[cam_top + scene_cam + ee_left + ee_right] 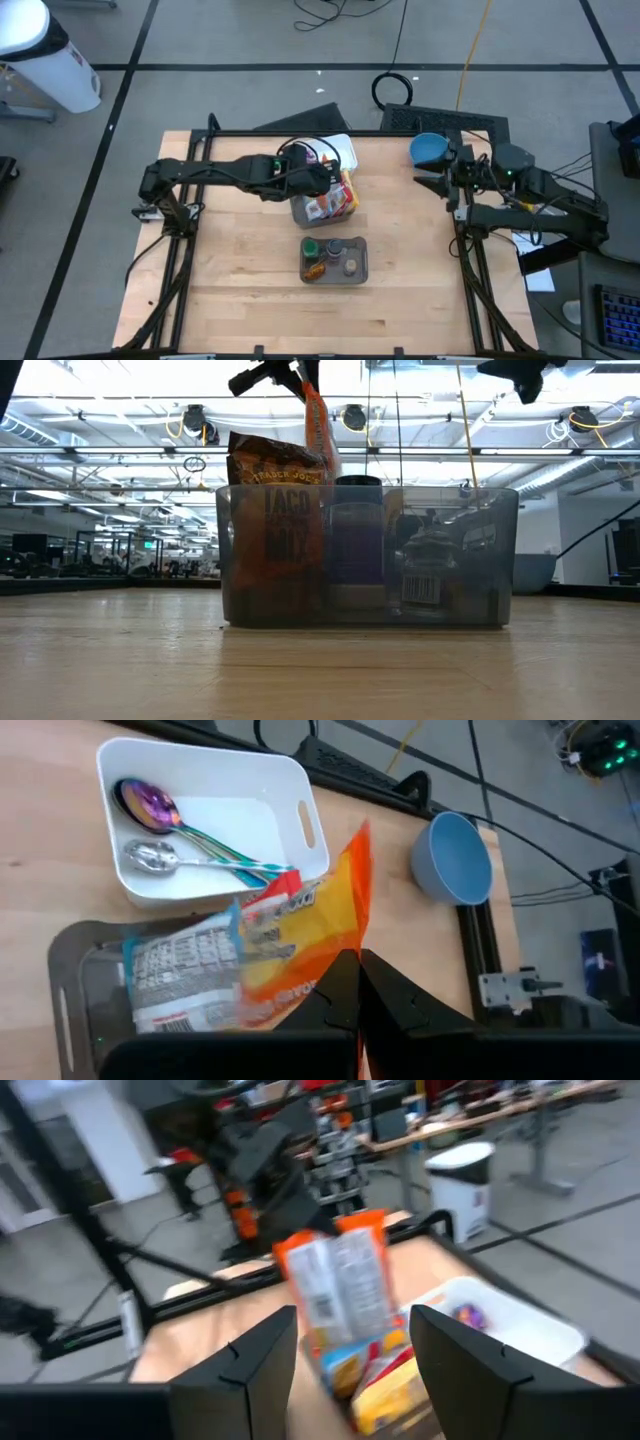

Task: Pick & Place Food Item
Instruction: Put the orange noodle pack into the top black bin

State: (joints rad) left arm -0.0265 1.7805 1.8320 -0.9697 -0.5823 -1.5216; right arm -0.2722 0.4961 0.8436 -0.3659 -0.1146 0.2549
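The left gripper [335,180] is clenched on the top edge of an orange snack bag [305,935], its two dark fingers [385,995] pinched together on the packaging. It holds the bag above a grey bin [322,208] that sits near the middle of the counter [240,280], toward the far edge. In the left wrist view the bag hangs tilted over this bin, where a white-labelled packet [175,970] lies. Other bright packets [345,195] stand up out of the same bin.

Just beyond the bin, at the counter's far edge, a white tray [215,815] holds two spoons [165,830], one iridescent and one silver. A blue bowl [429,150] sits at the far right corner of the counter.

Nearer the front, a second grey bin [335,260] holds small items; the low view looks through its translucent wall [365,555] at a taco mix packet [275,510] and a dark-lidded jar [357,535].

The right gripper [425,180] hangs above the right edge of the counter, beside the blue bowl, its fingers [250,1365] spread apart with nothing between them. Its wrist view looks across toward the lifted bag and the left arm.
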